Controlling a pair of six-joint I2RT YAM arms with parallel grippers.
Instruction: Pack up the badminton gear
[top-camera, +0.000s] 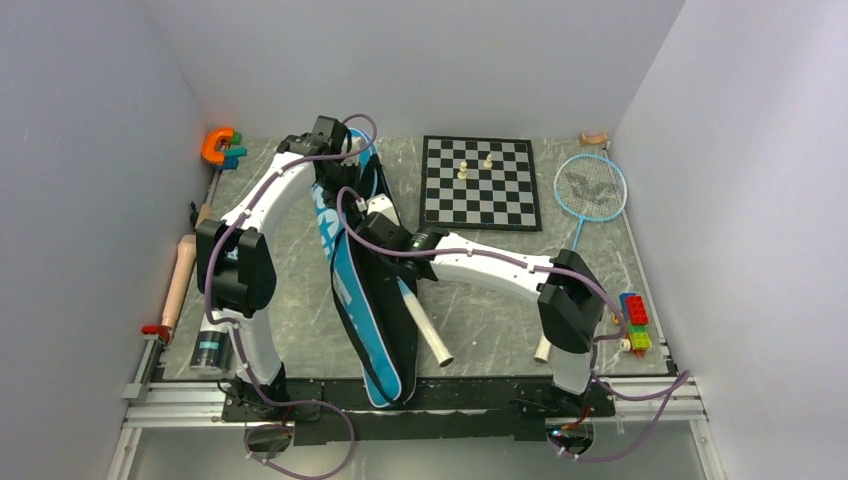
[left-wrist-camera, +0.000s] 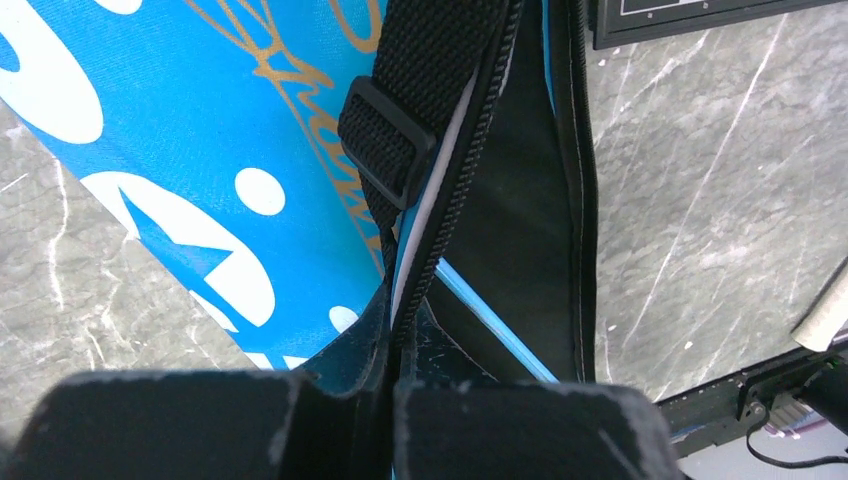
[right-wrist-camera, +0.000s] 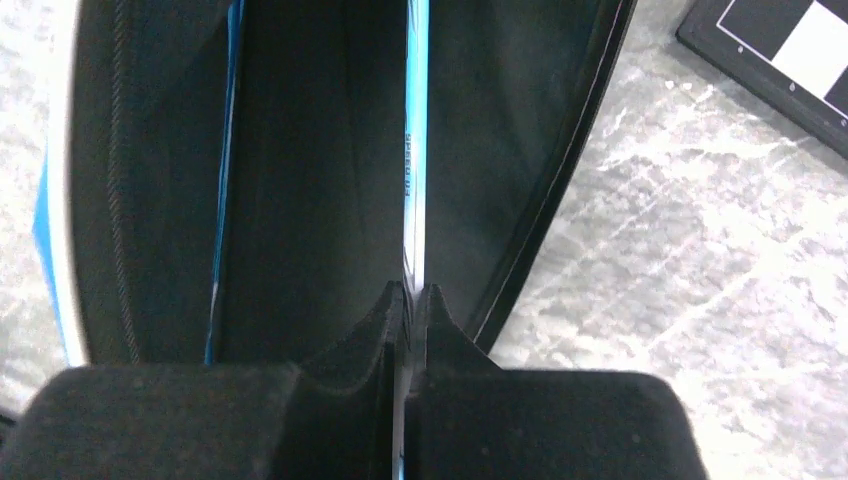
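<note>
The blue racket bag (top-camera: 342, 275) lies lengthwise between the arms, its black inside opened. At the bag's far end my left gripper (top-camera: 335, 158) is shut on the zipper edge (left-wrist-camera: 440, 215), next to the blue printed side (left-wrist-camera: 200, 150). My right gripper (top-camera: 372, 222) reaches into the bag (right-wrist-camera: 300, 150) and is shut (right-wrist-camera: 410, 295) on the thin light-blue shaft (right-wrist-camera: 416, 150) of a racket. That racket's white handle (top-camera: 428, 332) sticks out of the bag toward the near edge. A second light-blue racket (top-camera: 590, 188) lies on the table at the right.
A chessboard (top-camera: 480, 180) with a few pieces sits at the back, just right of the bag. An orange tool (top-camera: 220, 145) is at the back left, a wooden roller (top-camera: 180, 275) and a small jar (top-camera: 208, 350) along the left edge, toy bricks (top-camera: 634, 320) at right.
</note>
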